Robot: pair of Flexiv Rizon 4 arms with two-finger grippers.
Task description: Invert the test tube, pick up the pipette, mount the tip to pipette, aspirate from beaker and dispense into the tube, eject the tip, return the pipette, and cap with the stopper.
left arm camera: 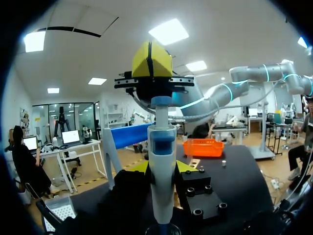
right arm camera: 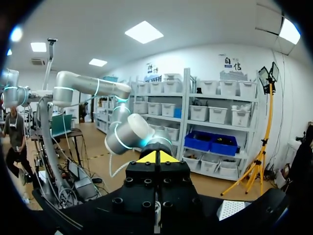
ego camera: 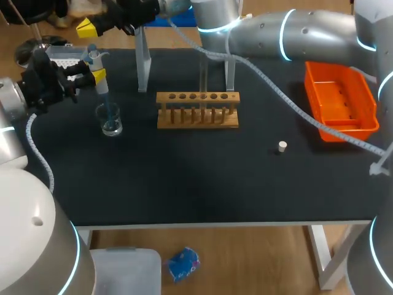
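My left gripper (ego camera: 93,75) is shut on the pipette (ego camera: 97,67), which stands upright at the table's left. Its blue tip (ego camera: 105,104) reaches down into the glass beaker (ego camera: 110,121). In the left wrist view the pipette (left arm camera: 161,166) rises between my left gripper's (left arm camera: 162,170) yellow tips, with the beaker's rim (left arm camera: 163,228) below. My right arm reaches across the back of the table. Its shut gripper (ego camera: 88,27) hangs just above the pipette's plunger (left arm camera: 161,102). The right gripper (right arm camera: 157,157) holds nothing. A small white stopper (ego camera: 282,146) lies right of centre.
A wooden tube rack (ego camera: 198,110) stands mid-table, in front of a pipette stand (ego camera: 143,61) with pale legs. An orange tray (ego camera: 339,101) sits at the back right. A tip box (ego camera: 64,56) lies behind my left gripper.
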